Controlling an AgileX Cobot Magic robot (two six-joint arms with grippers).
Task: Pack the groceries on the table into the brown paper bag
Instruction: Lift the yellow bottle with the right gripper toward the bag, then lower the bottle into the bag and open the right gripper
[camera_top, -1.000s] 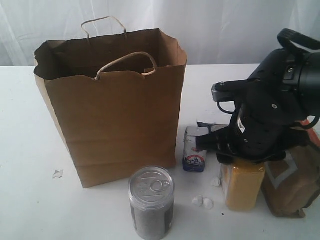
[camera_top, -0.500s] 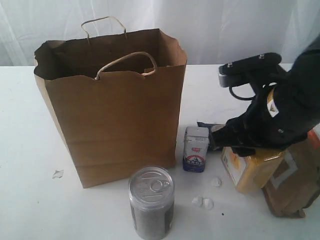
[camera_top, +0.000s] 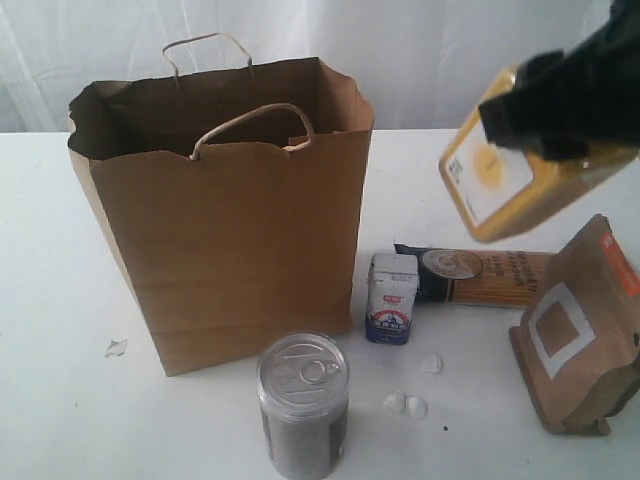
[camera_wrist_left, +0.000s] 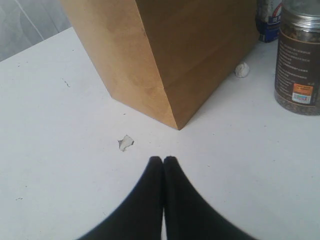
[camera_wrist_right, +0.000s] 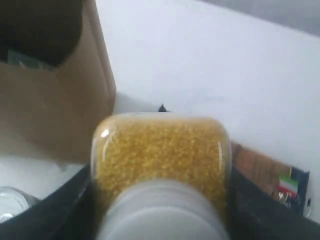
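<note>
Your right jaws are clamped on the yellow-grain bottle (camera_top: 520, 195), one on each side of it just below its white cap (camera_wrist_right: 160, 212). They hold it tilted in the air, label facing the exterior camera, clear of the counter (camera_top: 60, 410). The bottle hangs to the right of the brown paper bag (camera_top: 230, 240), roughly level with the bag's upper part and apart from it. It is above the dark-blue spaghetti packet (camera_top: 490, 275) and the brown pouch (camera_top: 580, 330).

Your left jaws are pressed together tip to tip with nothing between them. They are held well above the counter, near a bottom corner of the bag, and a small white scrap (camera_wrist_left: 126, 142) lies just ahead of them.

The bag stands upright with its mouth open and both loop handles raised. The pull-tab can (camera_top: 303, 405) stands in front of it, near its right front corner. The small white-blue carton (camera_top: 391, 298) stands just beside the bag's lower right edge. The spaghetti packet lies flat beside the carton. The pouch stands at the right edge of the exterior view. A few white crumbs (camera_top: 405, 404) lie between the can and the pouch.
</note>
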